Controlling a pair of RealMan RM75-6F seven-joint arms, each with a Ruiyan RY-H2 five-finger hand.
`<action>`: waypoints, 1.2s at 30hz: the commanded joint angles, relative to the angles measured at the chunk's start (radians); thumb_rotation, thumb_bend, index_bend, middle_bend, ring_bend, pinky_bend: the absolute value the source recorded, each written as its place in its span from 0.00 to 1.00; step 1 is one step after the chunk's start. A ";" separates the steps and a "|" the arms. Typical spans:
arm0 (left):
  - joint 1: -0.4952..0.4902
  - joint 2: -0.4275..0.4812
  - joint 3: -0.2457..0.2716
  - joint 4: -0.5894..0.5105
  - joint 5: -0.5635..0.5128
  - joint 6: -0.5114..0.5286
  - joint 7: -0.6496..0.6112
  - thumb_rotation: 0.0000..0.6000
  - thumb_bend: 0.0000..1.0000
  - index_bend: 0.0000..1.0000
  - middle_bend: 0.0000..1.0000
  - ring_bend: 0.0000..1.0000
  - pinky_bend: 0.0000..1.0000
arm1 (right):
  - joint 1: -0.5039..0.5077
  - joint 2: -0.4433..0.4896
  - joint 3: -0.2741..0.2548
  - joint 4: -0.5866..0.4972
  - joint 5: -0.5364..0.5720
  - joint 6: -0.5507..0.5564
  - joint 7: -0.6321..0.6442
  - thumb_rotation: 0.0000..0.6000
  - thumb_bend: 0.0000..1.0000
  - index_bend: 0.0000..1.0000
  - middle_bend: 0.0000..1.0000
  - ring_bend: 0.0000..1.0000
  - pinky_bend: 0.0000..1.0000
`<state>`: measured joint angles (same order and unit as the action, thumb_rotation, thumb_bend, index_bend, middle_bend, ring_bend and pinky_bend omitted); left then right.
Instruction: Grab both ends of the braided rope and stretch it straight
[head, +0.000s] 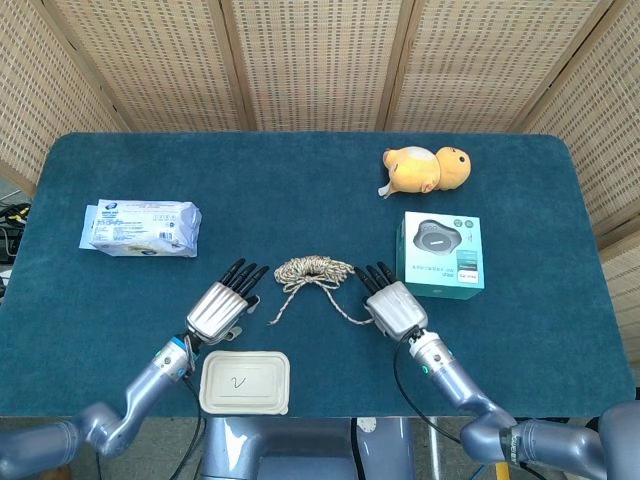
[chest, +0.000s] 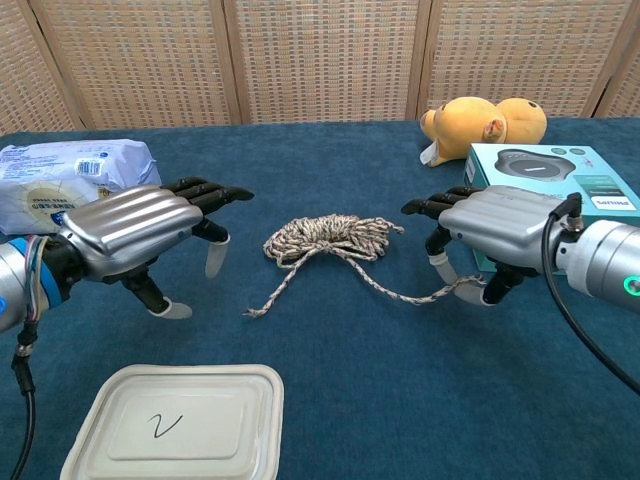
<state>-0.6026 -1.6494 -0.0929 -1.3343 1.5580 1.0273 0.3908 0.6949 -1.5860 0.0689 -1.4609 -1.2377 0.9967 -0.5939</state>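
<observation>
The braided rope (head: 313, 268) (chest: 330, 235) lies as a small coiled bundle mid-table, with two loose tails running toward me. Its left tail ends on the cloth (chest: 250, 313), a short way right of my left hand (head: 222, 305) (chest: 130, 230), which hovers open with fingers spread and holds nothing. The right tail runs under my right hand (head: 393, 305) (chest: 500, 225), ending between its thumb and a lowered finger (chest: 437, 262). That hand's thumb and finger are closed together, pinching the rope.
A packet of wipes (head: 140, 228) (chest: 70, 185) lies at the left. A teal box (head: 440, 252) (chest: 560, 165) sits just behind my right hand, an orange plush toy (head: 427, 168) behind it. A lidded white container (head: 245, 381) (chest: 175, 425) is at the front edge.
</observation>
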 joint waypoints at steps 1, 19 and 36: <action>-0.014 -0.030 0.002 0.033 -0.006 -0.001 -0.006 1.00 0.18 0.56 0.00 0.00 0.00 | 0.000 0.000 0.001 0.003 -0.001 -0.003 0.007 1.00 0.44 0.67 0.00 0.00 0.00; -0.071 -0.155 -0.005 0.142 -0.055 -0.031 -0.026 1.00 0.27 0.56 0.00 0.00 0.00 | -0.007 0.000 0.005 0.025 0.000 -0.022 0.073 1.00 0.44 0.67 0.00 0.00 0.00; -0.087 -0.190 0.011 0.162 -0.084 -0.048 -0.009 1.00 0.29 0.56 0.00 0.00 0.00 | -0.011 0.000 0.005 0.044 -0.004 -0.029 0.099 1.00 0.45 0.67 0.00 0.00 0.00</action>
<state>-0.6886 -1.8376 -0.0836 -1.1746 1.4739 0.9805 0.3752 0.6856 -1.5871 0.0756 -1.4194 -1.2411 0.9688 -0.4973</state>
